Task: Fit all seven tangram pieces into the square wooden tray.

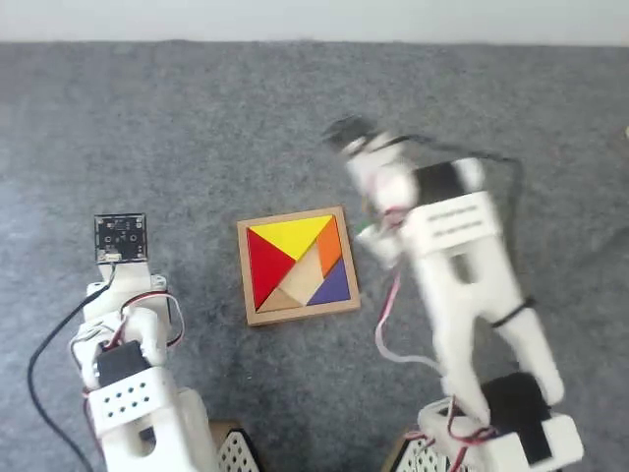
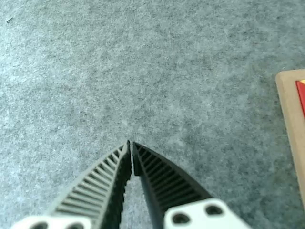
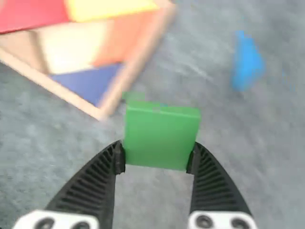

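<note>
Grip first: right gripper (image 3: 157, 152) pinches green square (image 3: 161, 138) by two opposite edges, with most of the piece standing out beyond the fingertips. A shallow hold like this looks prone to twisting or slipping if the square bumps anything. The square sits outside the tray (image 3: 125, 81), near one corner, over the grey mat (image 3: 57, 157); cannot tell whether it is lifted or resting. Likely trouble: the raised rim lies between the piece and its slot, so a low approach could catch the rim and shove the whole tray across the mat. Inside, coloured pieces (image 1: 290, 236) are seated close together around a pale patch (image 1: 300, 275); cannot tell whether that is bare floor or a wooden piece. If it is the gap, a square lowered slightly turned would ride up on its neighbours and nudge them out of place. Farther off, blue piece (image 3: 245, 62) lies loose on the mat, well apart from the tray; a wide swing of the arm could sweep it away. Farthest, left gripper (image 2: 130, 145) rests over bare mat, fingers pressed together, holding nothing, and looks to pose little risk.
</note>
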Action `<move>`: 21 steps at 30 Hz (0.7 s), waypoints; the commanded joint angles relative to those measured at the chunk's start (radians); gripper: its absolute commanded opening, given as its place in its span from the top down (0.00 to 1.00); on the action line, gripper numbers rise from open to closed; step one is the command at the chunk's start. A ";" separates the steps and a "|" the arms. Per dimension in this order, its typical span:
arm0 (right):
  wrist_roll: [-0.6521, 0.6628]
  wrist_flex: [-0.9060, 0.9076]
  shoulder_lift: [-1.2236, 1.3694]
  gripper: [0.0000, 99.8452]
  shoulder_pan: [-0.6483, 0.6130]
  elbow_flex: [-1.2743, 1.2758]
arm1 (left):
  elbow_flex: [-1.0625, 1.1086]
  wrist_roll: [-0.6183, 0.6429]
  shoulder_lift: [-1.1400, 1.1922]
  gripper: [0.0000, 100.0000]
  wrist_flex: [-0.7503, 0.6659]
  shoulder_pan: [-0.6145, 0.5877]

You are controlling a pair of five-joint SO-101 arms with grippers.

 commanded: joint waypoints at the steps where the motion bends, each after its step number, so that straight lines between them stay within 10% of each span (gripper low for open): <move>1: -0.025 -0.162 -0.058 0.92 -0.151 0.107 | -0.038 0.005 0.003 0.99 -0.015 -0.008; 21: -0.052 -0.573 0.107 0.91 -0.317 0.324 | -0.038 0.005 0.003 0.99 -0.015 -0.006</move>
